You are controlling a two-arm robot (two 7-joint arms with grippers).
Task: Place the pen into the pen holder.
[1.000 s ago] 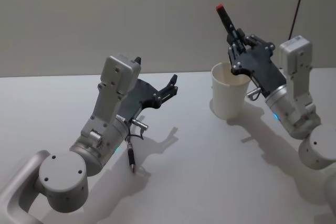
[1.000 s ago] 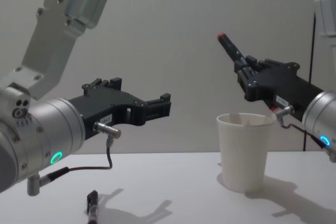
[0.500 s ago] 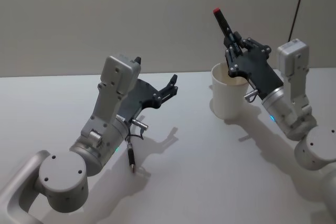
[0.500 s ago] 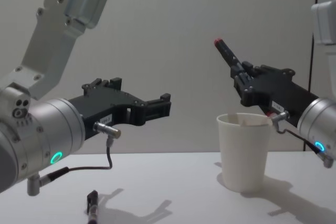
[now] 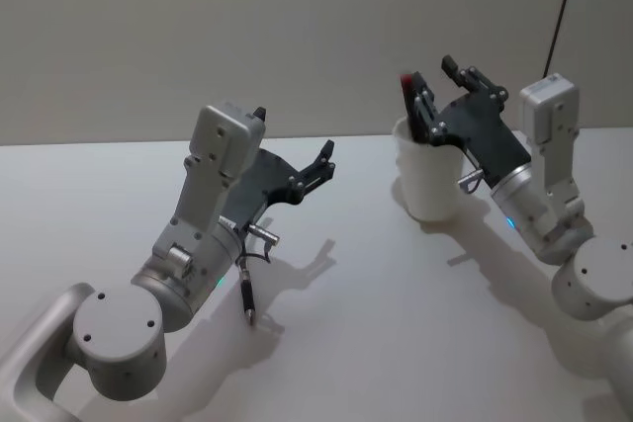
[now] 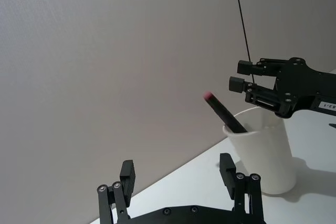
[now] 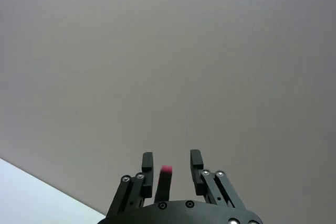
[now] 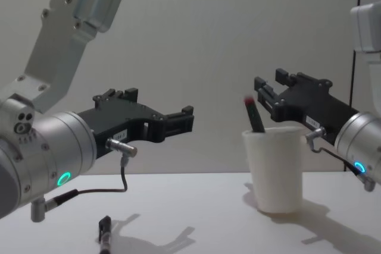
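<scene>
A black pen with a red cap stands tilted inside the white paper pen holder, its cap end sticking out above the rim. My right gripper hovers open just above the rim, its fingers on either side of the pen's top without touching it. In the right wrist view the pen shows loose between the spread fingers of that gripper. From the chest the pen leans against the pen holder. My left gripper is open and empty, held in the air well left of the pen holder.
A second, dark pen lies on the white table under my left arm, also seen from the chest as a dark pen. A thin dark cable hangs against the wall behind the right arm.
The right gripper, which held the red-capped pen above the cup, has come down a little and opened. The pen has dropped into the pen holder. The left arm has not moved.
</scene>
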